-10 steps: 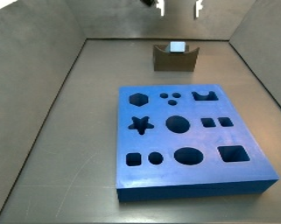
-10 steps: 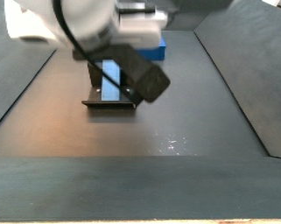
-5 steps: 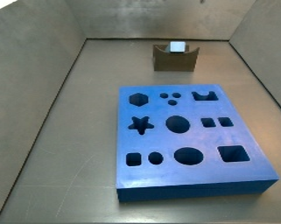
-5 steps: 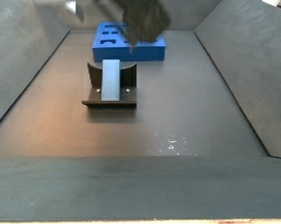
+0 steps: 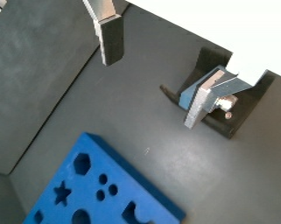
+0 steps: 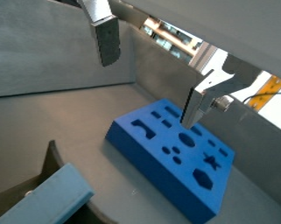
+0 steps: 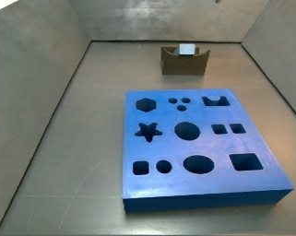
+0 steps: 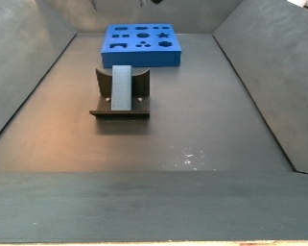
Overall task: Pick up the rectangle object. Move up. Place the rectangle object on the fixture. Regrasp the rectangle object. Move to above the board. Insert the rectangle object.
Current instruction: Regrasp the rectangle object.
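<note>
The hand is seen only in both wrist views, raised well clear of everything, its two silver fingers spread apart with nothing held between them. The rectangle object is seen resting in the notch of the fixture, well apart from the hand and below it, with its long axis sloping up from near to far in a side view, toward the board. In a side view the rectangle object is shown end-on in the fixture, beyond the far edge of the board.
</note>
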Controlling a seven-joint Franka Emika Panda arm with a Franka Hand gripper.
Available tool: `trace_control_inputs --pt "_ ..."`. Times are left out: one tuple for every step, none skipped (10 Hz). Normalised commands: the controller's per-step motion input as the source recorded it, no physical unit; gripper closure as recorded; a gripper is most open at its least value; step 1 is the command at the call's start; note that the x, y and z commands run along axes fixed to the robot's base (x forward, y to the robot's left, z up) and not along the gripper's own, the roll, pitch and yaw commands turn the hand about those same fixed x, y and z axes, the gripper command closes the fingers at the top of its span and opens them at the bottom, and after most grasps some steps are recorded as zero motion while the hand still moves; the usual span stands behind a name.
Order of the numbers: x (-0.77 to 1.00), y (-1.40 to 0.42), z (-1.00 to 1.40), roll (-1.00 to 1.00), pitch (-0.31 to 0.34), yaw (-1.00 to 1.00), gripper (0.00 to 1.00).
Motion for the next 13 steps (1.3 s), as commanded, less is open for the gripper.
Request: trace_control_inputs --pt "-0.04 -0.05 0.02 1.00 0.023 0.02 0.00" --pt "-0.04 -0.04 0.02 1.00 0.020 0.02 0.00" --pt "-0.05 -0.03 0.02 1.00 0.015 0.02 0.00" --pt "-0.05 -0.03 0.02 1.00 0.011 0.02 0.00" --pt "-0.04 -0.03 0.01 1.00 0.006 0.02 0.00" --pt "-0.04 -0.02 0.01 1.00 0.001 0.02 0.00" --pt "-0.04 -0.03 0.01 1.00 -0.005 0.02 0.00" --pt "-0.04 -0.03 0.01 1.00 -0.008 0.02 0.00" --pt "-0.04 -0.02 0.01 1.00 -0.014 0.02 0.00" --pt "-0.04 -0.02 0.01 1.00 -0.019 0.02 0.00" --pt "-0.03 -0.03 0.01 1.00 -0.024 0.02 0.00" --pt "-0.03 -0.02 0.01 1.00 -0.029 0.02 0.00" --pt "-0.03 -0.02 0.02 1.00 -0.033 0.02 0.00"
